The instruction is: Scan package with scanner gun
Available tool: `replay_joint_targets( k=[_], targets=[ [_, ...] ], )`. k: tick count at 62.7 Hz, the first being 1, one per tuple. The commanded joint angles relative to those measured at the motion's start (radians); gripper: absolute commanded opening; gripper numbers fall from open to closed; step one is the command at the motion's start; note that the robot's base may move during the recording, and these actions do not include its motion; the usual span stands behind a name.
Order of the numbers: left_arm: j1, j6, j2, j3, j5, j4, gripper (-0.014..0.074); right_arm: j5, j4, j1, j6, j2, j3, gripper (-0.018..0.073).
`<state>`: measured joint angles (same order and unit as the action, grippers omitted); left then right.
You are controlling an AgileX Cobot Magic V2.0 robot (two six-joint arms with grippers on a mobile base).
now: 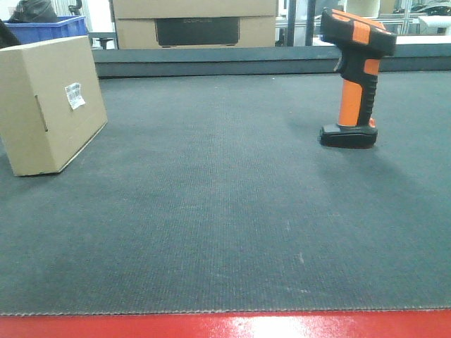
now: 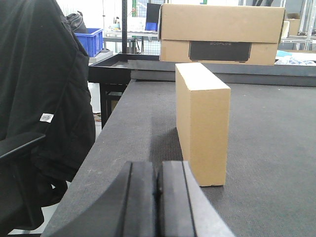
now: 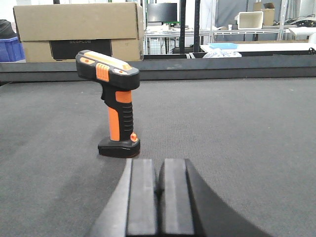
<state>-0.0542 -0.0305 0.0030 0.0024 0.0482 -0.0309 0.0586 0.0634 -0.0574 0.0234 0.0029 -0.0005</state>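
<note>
Background carton has a plain dark panel; the package carries a white barcode label

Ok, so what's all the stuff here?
Small tan cardboard box: one, white label, left on the mat.
Pistol-shaped plastic scanner gun: one, black and orange, upright at right.
Woven table mat: one, dark grey, under both.
Big cardboard box with dark panel: one or two stacked, tan, behind the mat.
Plastic crate: one, blue, back left.
Cloth jacket: one, black, on a chair beside the table.
Left claw: one, black, shut, empty.
Right claw: one, black, shut, empty.
</note>
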Motion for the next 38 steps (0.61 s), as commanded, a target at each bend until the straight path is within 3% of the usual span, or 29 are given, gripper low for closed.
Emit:
replay_joint_targets(
  k=[1,38],
  targets=[
    [0.006,-0.003,-0.003,-0.002,-0.013,-0.003,-0.0111,-0.022,0.003,-0.003,0.002,-0.003,0.0,-0.0165],
    [0.006,-0.003,-0.003,-0.002,-0.013,-0.003,-0.0111,-0.022,0.003,-0.003,0.002,-0.003,0.0,-0.0165]
  ],
)
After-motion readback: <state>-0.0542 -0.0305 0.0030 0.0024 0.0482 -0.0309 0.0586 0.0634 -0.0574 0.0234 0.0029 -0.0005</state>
